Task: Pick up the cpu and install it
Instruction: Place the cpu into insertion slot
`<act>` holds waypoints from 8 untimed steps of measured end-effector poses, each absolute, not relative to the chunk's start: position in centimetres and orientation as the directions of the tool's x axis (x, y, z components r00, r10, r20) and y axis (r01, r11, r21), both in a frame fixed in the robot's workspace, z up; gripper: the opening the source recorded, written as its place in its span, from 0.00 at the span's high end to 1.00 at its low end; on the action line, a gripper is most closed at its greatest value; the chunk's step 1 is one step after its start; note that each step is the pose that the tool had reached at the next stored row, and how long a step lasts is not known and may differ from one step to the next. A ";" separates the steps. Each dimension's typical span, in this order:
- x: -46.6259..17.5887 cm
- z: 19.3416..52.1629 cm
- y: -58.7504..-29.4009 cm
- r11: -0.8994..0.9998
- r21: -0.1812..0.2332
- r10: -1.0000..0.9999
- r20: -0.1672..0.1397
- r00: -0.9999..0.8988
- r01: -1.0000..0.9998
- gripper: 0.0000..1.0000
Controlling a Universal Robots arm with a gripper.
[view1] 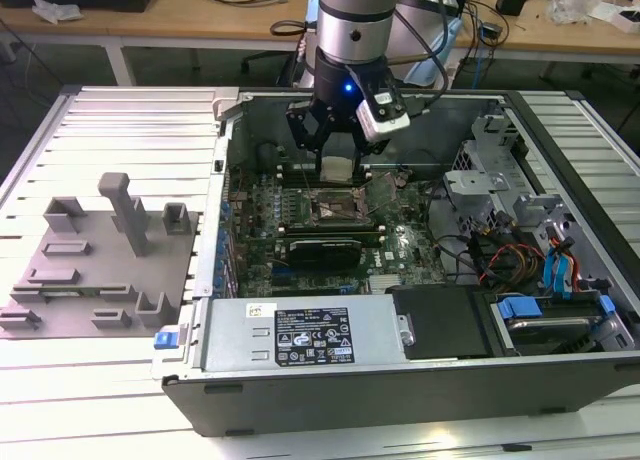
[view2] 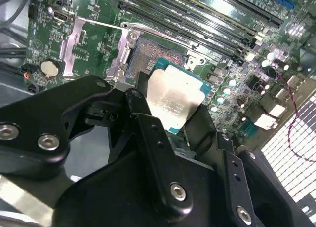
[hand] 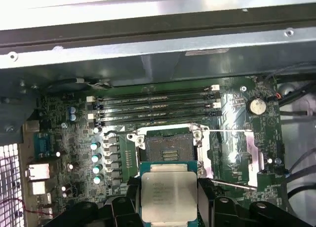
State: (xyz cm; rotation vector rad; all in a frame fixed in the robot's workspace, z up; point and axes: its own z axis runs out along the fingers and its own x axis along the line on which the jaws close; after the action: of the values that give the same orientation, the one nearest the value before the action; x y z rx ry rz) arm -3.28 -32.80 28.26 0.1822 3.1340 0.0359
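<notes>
Claw (view1: pixel 337 158): pinching the cpu (hand: pixel 169 196) by two opposite edges, one dark finger (hand: pixel 205 205) on each side. The jaws are spread no wider than the chip itself. You can check the grip in both wrist views.
Cpu position: held flat with its silvery top up, not seated. In the exterior view it hangs under the arm, inside the open computer case (view1: pixel 190 310).
Socket (hand: pixel 168 149): open, with its metal frame swung back and the contact field bare. It sits on the board just beside the memory slots (hand: pixel 153 106).
Key relation: the cpu is not squarely over the socket. From the claw, the socket lies toward the memory slots. The chip's leading edge reaches the socket's near side, and most of the socket is uncovered.
Axis: the chip is slightly oblong, its long side running toward the socket. Its edges read roughly parallel to the socket frame.
Height: you see a gap between chip and board, but you cannot tell how much.
Tray (view1: pixel 100 250): grey, on the exterior view's left, close beside the case.
Stage, judged: pick done, install not yet.
</notes>
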 end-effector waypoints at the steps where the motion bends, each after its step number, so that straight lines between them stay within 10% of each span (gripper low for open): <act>1: -3.3 28.3 -32.8 0.989 0.023 0.147 -0.001 -0.989 0.147 0.45; 8: -3.3 28.3 -32.8 0.967 0.023 0.254 -0.001 -0.967 0.254 0.45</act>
State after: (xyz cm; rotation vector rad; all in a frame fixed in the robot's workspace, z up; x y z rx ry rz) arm -3.28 -32.80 28.26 0.4015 3.1118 0.0355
